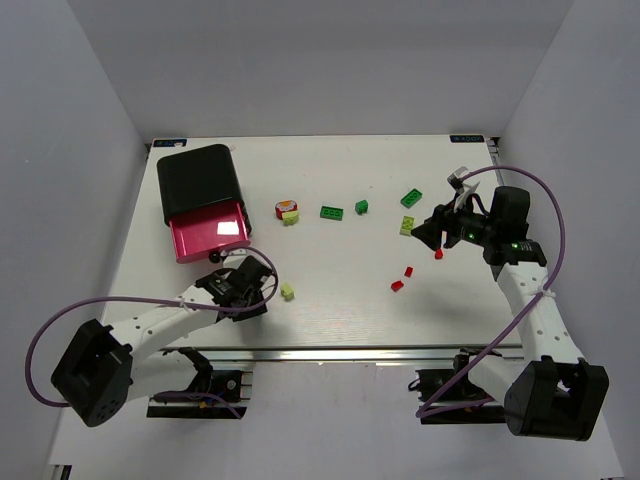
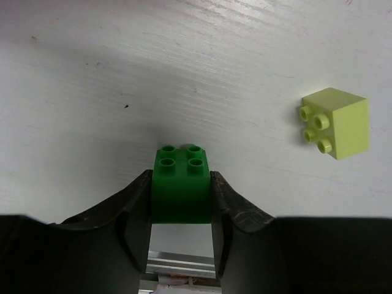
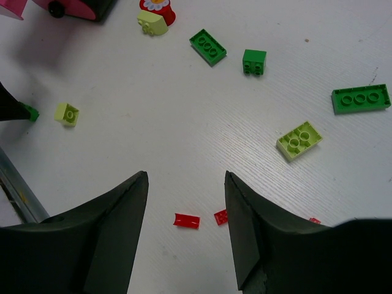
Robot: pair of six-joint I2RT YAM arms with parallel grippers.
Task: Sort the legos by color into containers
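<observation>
White worktop [image 1: 340, 300] spreads below; the left tool [image 2: 181, 195] grips a dark green brick [image 2: 181, 174], a lime-yellow brick [image 2: 335, 122] to its right, while the right tool [image 3: 186, 179] hovers, fingers [image 3: 116, 211] spread.

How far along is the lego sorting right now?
Barely begun. Done: one pink drawer is pulled open, but no brick shows inside. In hand: the left tool is shut on a dark green brick. Left: the green bricks, lime bricks and red pieces lie loose; the right tool hangs open above them.
</observation>
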